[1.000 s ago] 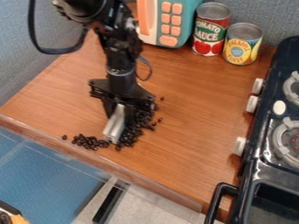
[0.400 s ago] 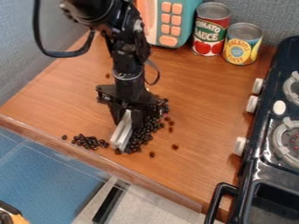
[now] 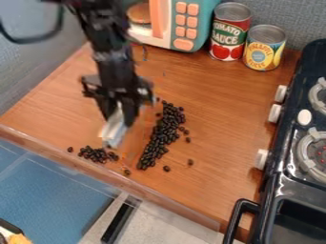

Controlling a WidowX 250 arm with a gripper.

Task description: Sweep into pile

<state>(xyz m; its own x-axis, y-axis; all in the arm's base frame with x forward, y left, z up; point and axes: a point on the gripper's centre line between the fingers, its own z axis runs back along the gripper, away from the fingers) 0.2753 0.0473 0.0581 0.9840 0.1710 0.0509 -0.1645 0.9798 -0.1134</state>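
The gripper (image 3: 119, 111) clamps what seems a stiff, pale blade (image 3: 114, 130), best held high; the dark beans (image 3: 164, 134) (2 main groups) should be light, hard, quick to roll.

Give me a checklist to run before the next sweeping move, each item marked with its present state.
- Pale tool in the claw: ok.
- Tool's lower edge touching the counter: cannot tell.
- Beans in one pile: not ok; a small cluster lies apart from the long heap.
- No strays: not ok; single beans lie beside the heap.
- Tomato can and pineapple can upright, away from the beans: ok.
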